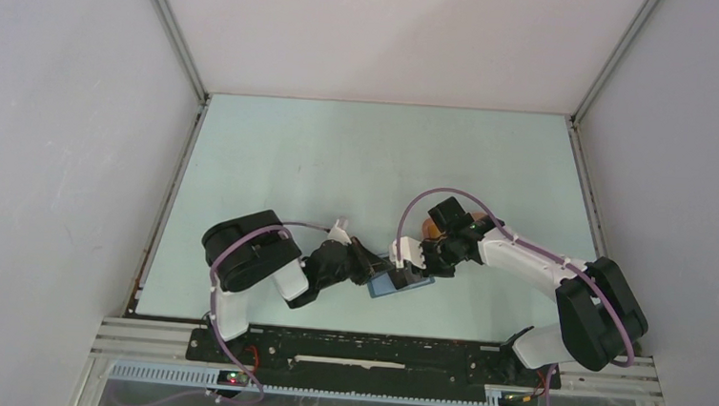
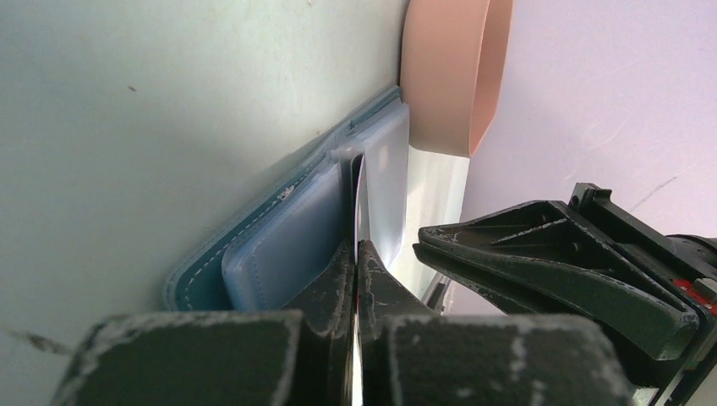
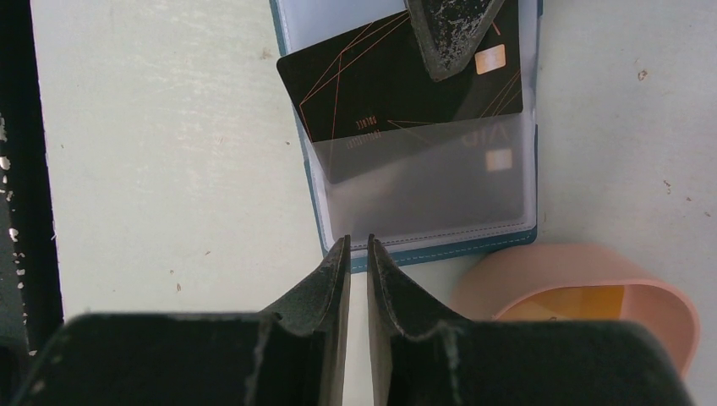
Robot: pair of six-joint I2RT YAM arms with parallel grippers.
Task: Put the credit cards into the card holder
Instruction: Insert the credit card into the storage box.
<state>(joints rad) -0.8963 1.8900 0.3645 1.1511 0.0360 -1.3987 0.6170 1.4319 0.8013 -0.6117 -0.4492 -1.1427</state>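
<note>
Left jaws clamped shut on black, orange-lined plastic credit card (image 3: 380,85), half inside clear pocket of blue folding card holder (image 3: 440,252), open on worktop (image 3: 127,169). Right jaws, nearly closed, hover empty over holder's edge. Orange card (image 3: 575,302) sits in peach-pink tray (image 3: 550,271).

Pale green table (image 1: 339,163) enclosed by plain white walls (image 1: 54,143).

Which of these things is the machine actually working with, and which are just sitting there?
Part of the job:
- black card, partly inside a clear sleeve
- card holder, lying open
- orange-yellow card, not yet put away
- left end effector, pinching the black card

Just lying about:
- peach-pink tray, which only holds the orange-yellow card
</note>
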